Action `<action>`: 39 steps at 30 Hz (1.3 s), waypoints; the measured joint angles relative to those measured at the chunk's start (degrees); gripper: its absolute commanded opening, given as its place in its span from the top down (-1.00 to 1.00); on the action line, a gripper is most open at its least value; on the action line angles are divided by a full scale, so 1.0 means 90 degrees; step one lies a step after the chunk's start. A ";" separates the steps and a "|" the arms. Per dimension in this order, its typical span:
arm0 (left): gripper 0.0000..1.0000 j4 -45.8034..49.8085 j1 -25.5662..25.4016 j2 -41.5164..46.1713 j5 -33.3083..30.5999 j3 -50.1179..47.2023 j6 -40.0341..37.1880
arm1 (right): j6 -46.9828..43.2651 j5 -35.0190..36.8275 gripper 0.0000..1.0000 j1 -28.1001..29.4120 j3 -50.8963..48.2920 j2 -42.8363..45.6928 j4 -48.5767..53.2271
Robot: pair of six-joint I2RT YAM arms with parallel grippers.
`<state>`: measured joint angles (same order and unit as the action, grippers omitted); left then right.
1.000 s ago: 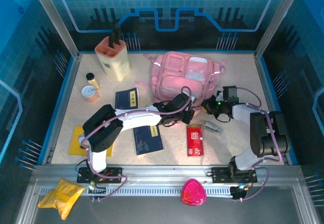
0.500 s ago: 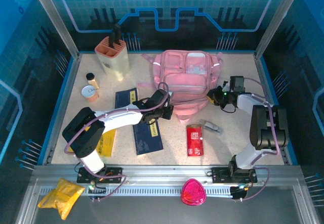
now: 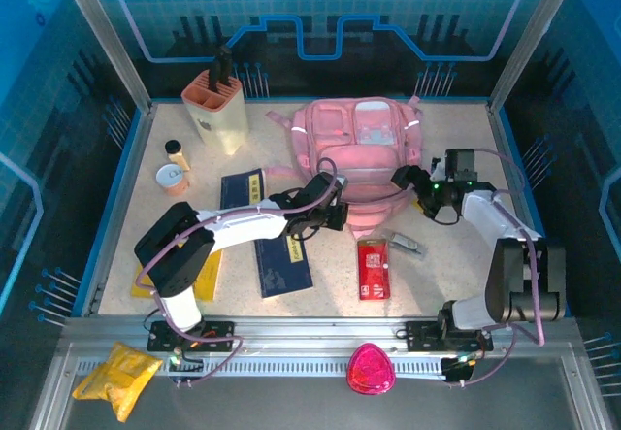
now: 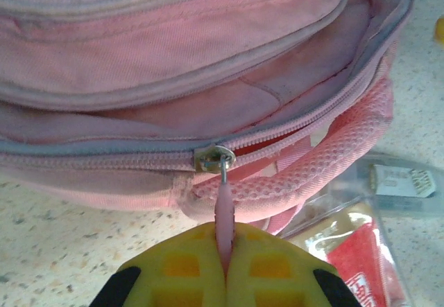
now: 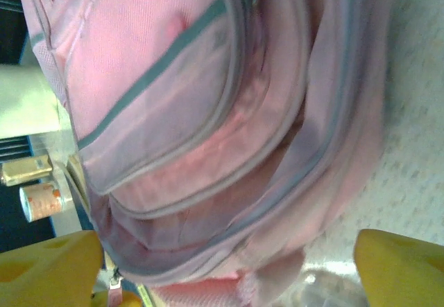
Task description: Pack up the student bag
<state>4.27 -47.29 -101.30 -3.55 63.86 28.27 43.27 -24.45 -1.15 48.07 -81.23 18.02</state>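
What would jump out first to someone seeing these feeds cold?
The pink student bag dominates the far middle of the table. At its near edge, the left gripper is pinched shut on the zipper pull. The right gripper stands wide open at the bag's right side.

Bare desk is left right of the student bag (far corner); its front is blocked by a red packet.
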 measured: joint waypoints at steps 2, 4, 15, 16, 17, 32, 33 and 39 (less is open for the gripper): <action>1.00 -0.0012 -0.0056 -0.0027 0.0000 0.0087 0.0017 | 0.0032 -0.0010 -0.96 0.0209 -0.0053 0.0015 0.0109; 1.00 -0.0015 -0.0109 -0.0112 0.0002 0.0219 0.0017 | 0.0143 -0.0005 -0.94 0.0486 -0.0138 0.0015 0.0155; 1.00 0.0041 -0.0253 -0.0374 -0.0005 0.0614 0.0029 | 0.0872 0.0321 -0.52 0.1054 -0.0141 -0.0391 -0.0078; 1.00 0.0051 -0.0255 -0.0374 -0.0002 0.0619 0.0027 | 0.0906 0.0355 -0.42 0.1056 -0.0104 -0.0457 -0.0075; 1.00 0.0075 -0.0260 -0.0374 -0.0002 0.0624 0.0015 | 0.0908 0.0408 -0.32 0.1066 -0.0051 -0.0532 -0.0073; 1.00 0.0573 -0.0265 -0.0345 -0.0209 0.0651 -0.0899 | 0.0107 0.1258 1.00 0.1030 0.0595 -0.1127 0.0141; 1.00 0.0651 -0.0248 -0.0313 -0.0272 0.0648 -0.0988 | 0.0066 0.1302 1.00 0.1010 0.0629 -0.1127 0.0172; 1.00 0.0860 0.0240 0.0063 -0.0435 0.0369 -0.1239 | -0.0100 0.1411 1.00 0.0891 0.0816 -0.1117 0.0231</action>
<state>12.01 -45.12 -100.73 -7.46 67.18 17.12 42.37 -11.75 6.87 55.42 -91.29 20.10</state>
